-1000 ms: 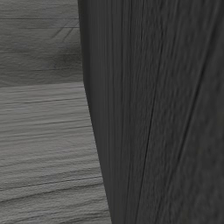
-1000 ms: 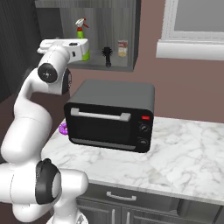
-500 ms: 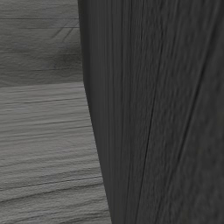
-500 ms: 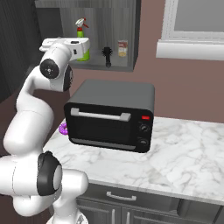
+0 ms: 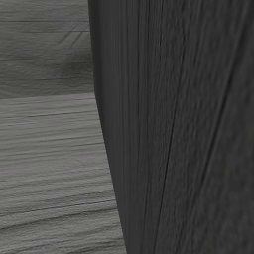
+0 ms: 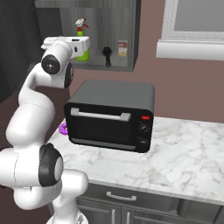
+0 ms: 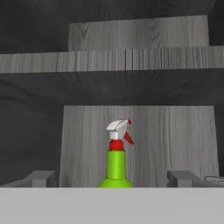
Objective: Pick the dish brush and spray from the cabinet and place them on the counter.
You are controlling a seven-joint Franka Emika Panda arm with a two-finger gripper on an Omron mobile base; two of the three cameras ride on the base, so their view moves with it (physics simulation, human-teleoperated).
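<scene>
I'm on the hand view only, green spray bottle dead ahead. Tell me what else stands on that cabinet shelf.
Observer: In the right base view, a dark dish brush stands upright, right of the spray bottle.
Operator: Report anything beyond the brush.
Observer: A small box stands further right, near the shelf's end.
Operator: Give me what's under the cabinet.
Observer: A black toaster oven on the marble counter, door closed.
</scene>
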